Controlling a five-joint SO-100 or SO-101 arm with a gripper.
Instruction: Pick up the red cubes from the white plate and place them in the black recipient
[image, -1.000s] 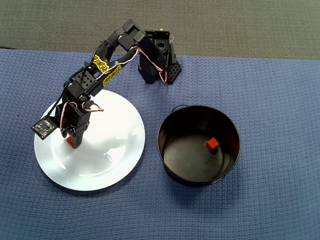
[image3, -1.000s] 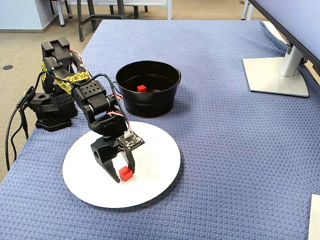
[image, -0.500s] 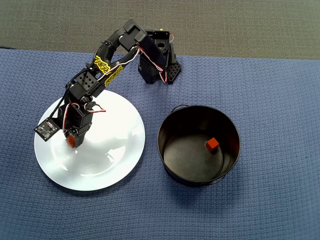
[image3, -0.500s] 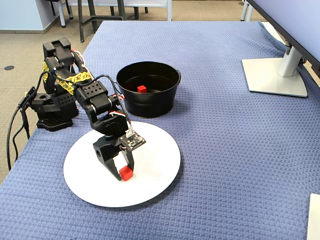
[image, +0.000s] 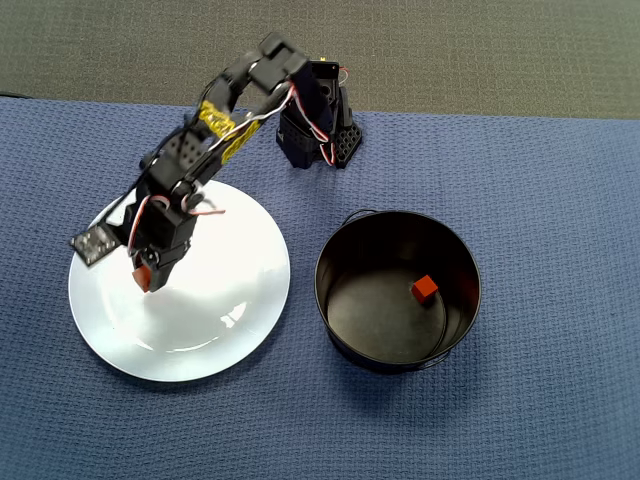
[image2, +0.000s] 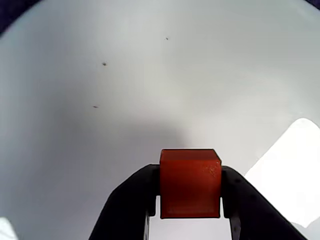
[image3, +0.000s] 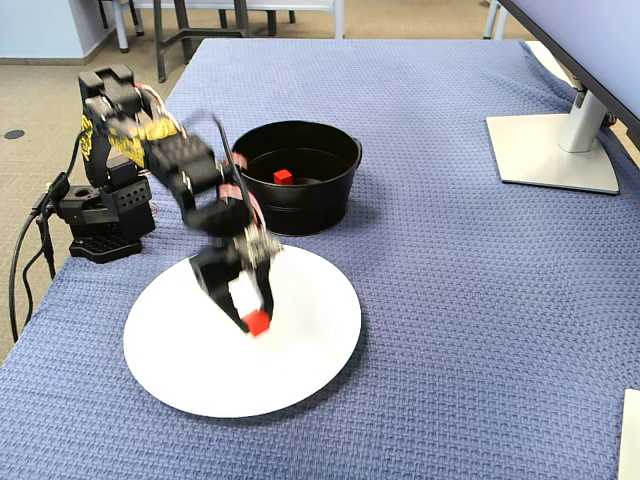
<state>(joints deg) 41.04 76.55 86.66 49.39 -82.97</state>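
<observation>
My gripper (image2: 190, 185) is shut on a red cube (image2: 190, 183), its black fingers (image2: 135, 195) pressed against both sides, just above the white plate (image2: 125, 90). In the overhead view the gripper (image: 142, 277) holds the cube (image: 143, 279) over the plate's left part (image: 220, 300). In the fixed view the gripper (image3: 256, 320) holds the cube (image3: 258, 322) near the plate's middle (image3: 300, 340). A second red cube (image: 424, 289) lies inside the black recipient (image: 345, 250), right of the plate; it also shows in the fixed view (image3: 283, 177) inside the recipient (image3: 320, 205).
The arm's base (image: 320, 135) stands at the back edge of the blue cloth (image: 520, 200). In the fixed view a monitor stand (image3: 553, 150) sits at the far right and cables (image3: 35, 240) hang off the table's left edge.
</observation>
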